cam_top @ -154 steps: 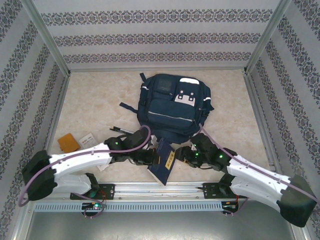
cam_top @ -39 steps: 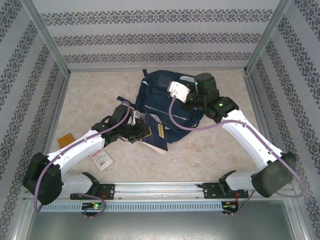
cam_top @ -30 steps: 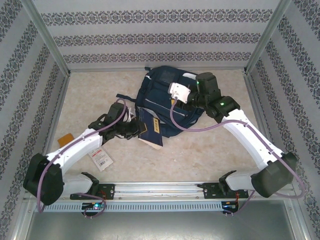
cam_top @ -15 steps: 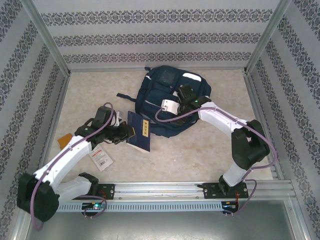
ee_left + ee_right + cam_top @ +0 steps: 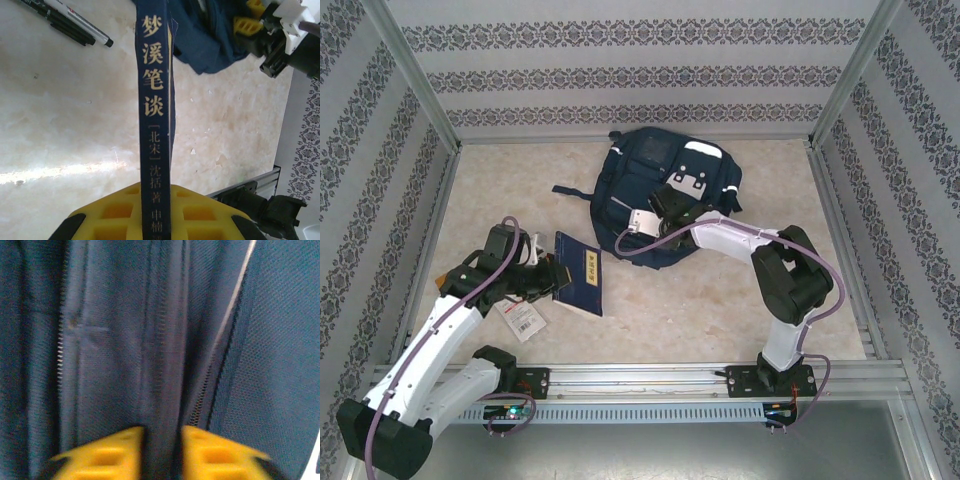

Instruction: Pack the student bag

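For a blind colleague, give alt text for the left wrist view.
The left gripper is shut on a navy book, its gold-lettered spine facing the camera. Behind it, black pens and part of the student bag lie on the marbled table.

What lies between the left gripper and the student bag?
The navy book, clamped by the left gripper, then bare table up to the student bag; top view.
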`<state>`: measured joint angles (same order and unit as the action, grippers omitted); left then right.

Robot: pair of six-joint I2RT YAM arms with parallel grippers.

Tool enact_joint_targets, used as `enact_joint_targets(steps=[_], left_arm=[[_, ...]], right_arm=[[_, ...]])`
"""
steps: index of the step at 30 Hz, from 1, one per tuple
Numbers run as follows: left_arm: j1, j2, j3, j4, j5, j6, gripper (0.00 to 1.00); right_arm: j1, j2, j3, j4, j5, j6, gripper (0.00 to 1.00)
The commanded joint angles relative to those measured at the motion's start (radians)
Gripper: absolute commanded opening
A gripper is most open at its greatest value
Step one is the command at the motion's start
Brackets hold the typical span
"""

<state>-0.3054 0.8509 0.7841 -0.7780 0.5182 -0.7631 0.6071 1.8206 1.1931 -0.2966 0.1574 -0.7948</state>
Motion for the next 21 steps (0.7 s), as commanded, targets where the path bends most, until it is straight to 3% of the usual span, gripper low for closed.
enact_joint_targets(steps=[1,5,11,15,21], left_arm=[[0.014,-0.019,0.035,-0.035,0.045,0.029,0.00],[0.014,-0.023,0.041,0.023,0.148,0.019,0.00],[0.014,0.015,0.063,0.110,0.202,-0.017,0.00],[0.012,0.063,0.023,0.285,0.272,-0.102,0.00],[-0.003,0.129,0.020,0.427,0.274,-0.156,0.00]], right_arm=[[0.008,-0.053,-0.030,0.091,0.078,-0.036,0.00],[0.016,-0.162,-0.060,0.133,0.049,-0.050,0.00],[0.013,-0.342,-0.086,0.205,-0.009,-0.074,0.00],[-0.015,-0.431,-0.079,0.194,-0.087,-0.076,0.00],[-0.083,-0.524,-0.063,0.175,-0.245,-0.002,0.00]])
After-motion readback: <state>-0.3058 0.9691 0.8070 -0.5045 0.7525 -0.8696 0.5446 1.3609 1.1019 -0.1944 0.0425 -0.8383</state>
